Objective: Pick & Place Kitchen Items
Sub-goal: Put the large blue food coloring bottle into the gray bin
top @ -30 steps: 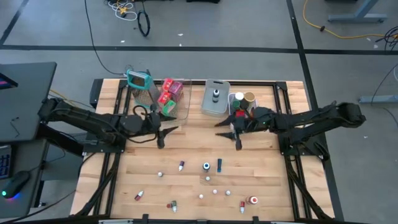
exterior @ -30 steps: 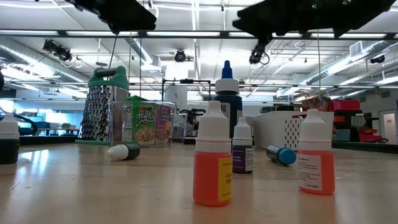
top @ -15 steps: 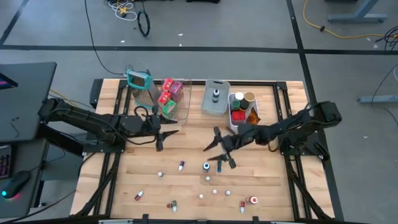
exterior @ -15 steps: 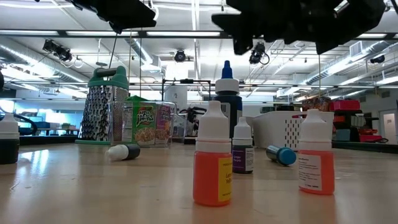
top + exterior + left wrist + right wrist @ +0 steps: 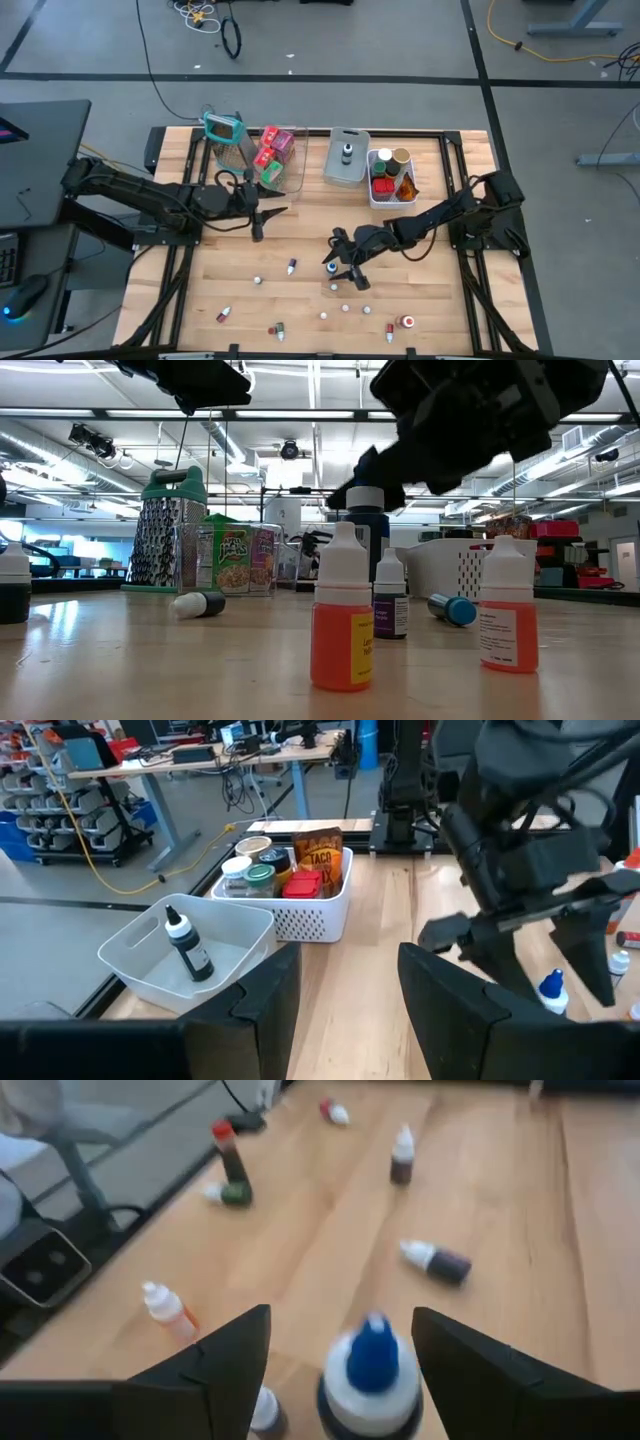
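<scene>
Wooden worktop point(image 5: 420, 290) boards carry a scatter of little dropper bottles along the near edge; I count about nine, though some are too small to be sure. Toward the middle, the right tool point(image 5: 343, 268) hangs spread and empty around the upright blue-capped bottle point(image 5: 371, 1376), fingers not yet touching it. Closing off-centre could tip it, and the orange bottle point(image 5: 166, 1309) nearby might get knocked over. At nine o'clock the left tool point(image 5: 262, 214) waits, parted, holding nothing. Far back stand three bins: clear point(image 5: 292, 171), grey point(image 5: 343, 171), white point(image 5: 385, 197).
</scene>
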Motion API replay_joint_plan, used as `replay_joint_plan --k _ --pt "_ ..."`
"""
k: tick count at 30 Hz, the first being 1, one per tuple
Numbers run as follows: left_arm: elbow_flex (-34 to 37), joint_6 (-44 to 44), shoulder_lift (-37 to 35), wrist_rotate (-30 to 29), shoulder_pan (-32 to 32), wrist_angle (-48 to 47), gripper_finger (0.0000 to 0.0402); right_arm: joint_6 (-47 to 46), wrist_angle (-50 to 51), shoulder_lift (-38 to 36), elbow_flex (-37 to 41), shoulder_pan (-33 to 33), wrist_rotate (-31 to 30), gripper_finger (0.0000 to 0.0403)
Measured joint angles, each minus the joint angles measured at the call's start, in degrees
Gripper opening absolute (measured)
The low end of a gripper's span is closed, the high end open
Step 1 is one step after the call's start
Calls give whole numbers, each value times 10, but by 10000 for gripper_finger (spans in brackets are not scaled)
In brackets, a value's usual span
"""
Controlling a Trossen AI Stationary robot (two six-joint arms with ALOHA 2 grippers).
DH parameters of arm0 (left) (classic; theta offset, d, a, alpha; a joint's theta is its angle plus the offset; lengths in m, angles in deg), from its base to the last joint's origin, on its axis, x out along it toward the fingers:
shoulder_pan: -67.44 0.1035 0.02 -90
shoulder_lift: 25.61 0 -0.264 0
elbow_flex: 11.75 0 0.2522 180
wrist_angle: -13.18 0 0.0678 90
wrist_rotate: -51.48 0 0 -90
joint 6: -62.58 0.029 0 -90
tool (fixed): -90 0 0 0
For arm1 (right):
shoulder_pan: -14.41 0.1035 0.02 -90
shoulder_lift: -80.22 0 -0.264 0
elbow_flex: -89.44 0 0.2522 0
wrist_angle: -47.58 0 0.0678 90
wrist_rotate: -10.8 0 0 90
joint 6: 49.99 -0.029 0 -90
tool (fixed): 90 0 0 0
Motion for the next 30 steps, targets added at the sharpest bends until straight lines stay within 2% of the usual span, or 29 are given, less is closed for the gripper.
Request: replay_joint_plan --k 7,16,21,26,28,30 --pt "0 1 0 5 0 -1 178 -5 -6 13 0 -6 -3 230" --pt "0 -3 0 5 0 3 178 -34 -8 13 -1 -22 -4 121" --pt "0 -4 0 5 0 5 178 -41 -28 -14 0 -43 -13 117" --pt "0 -18 0 5 0 12 178 -13 -8 -91 0 -85 -131 122" --pt "0 -17 0 4 0 22 178 5 8 -127 0 -105 -205 125" --pt "0 -17 0 4 0 28 178 10 23 -159 0 -126 -305 125"
